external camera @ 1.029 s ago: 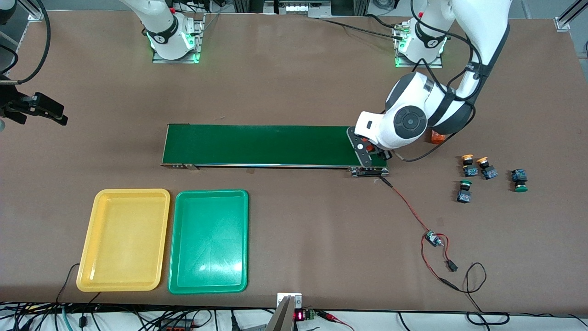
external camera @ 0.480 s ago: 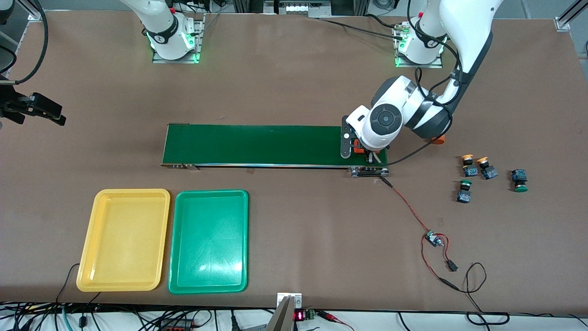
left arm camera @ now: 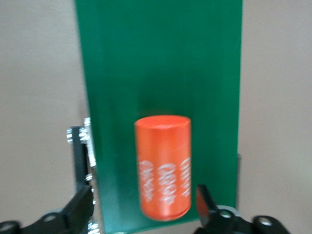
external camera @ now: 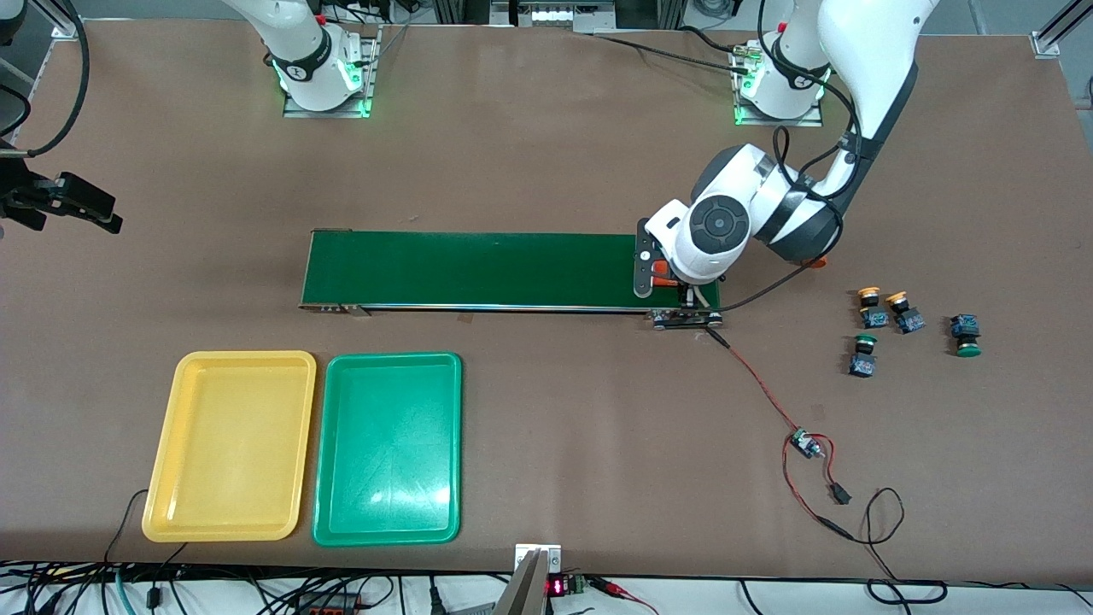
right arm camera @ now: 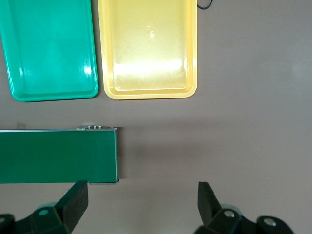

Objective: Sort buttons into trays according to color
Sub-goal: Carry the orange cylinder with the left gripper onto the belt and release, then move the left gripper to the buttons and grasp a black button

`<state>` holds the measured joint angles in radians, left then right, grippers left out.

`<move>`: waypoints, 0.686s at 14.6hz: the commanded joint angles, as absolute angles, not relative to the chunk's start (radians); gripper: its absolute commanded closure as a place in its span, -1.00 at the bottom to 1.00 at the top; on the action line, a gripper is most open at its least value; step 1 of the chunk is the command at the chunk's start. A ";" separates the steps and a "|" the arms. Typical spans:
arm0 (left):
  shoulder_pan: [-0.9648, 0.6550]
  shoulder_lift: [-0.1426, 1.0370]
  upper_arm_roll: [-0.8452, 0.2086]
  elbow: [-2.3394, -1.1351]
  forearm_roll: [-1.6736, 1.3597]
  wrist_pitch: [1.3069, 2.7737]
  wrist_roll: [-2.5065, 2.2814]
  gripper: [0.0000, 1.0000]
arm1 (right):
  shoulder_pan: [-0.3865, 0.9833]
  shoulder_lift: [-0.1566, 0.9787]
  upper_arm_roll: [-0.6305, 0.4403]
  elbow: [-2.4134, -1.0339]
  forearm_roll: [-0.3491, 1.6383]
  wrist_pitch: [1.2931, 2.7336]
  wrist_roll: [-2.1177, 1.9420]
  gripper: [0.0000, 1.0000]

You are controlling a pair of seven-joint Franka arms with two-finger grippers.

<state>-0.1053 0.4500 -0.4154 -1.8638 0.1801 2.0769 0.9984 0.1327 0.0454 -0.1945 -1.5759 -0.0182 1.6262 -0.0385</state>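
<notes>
Nearest you, the shallow yellow plastic tray point(external camera: 229, 446) and its green twin point(external camera: 388, 448) are sitting empty, side by side. Toward the left arm's end, the four small push-button switches point(external camera: 888, 312), two orange-capped, two green-capped, are lying untouched on the table, same spots as 1 s ago. Farther back, the left gripper point(external camera: 673, 282) has swung in over the end of the long dark-green conveyor belt point(external camera: 478, 270) and is still moving; its fingers are spread w/ the orange printed cylinder point(left arm camera: 163, 166) lying loose between them on the belt. That's not a button, so sorting isn't started yet. The right gripper point(right arm camera: 139, 207) is waiting, fingers apart, above bare table near the belt's other end.
</notes>
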 commanded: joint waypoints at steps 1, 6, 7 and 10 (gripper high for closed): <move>-0.088 0.434 -0.407 -1.774 0.187 1.963 0.947 -1.00 | 0.124 0.034 -0.189 -1.591 -0.021 1.635 -0.041 -1.00; 0.027 0.436 -0.399 -1.617 0.193 1.789 0.665 -1.00 | 0.121 0.034 -0.189 -1.591 -0.021 1.637 -0.041 -1.00; 0.073 0.436 -0.400 -1.593 0.195 1.789 0.590 -1.00 | 0.121 0.035 -0.189 -1.591 -0.021 1.637 -0.041 -1.00; 0.112 0.439 -0.391 -1.577 0.196 1.779 0.312 -1.00 | 0.121 0.035 -0.189 -1.591 -0.021 1.644 -0.041 -1.00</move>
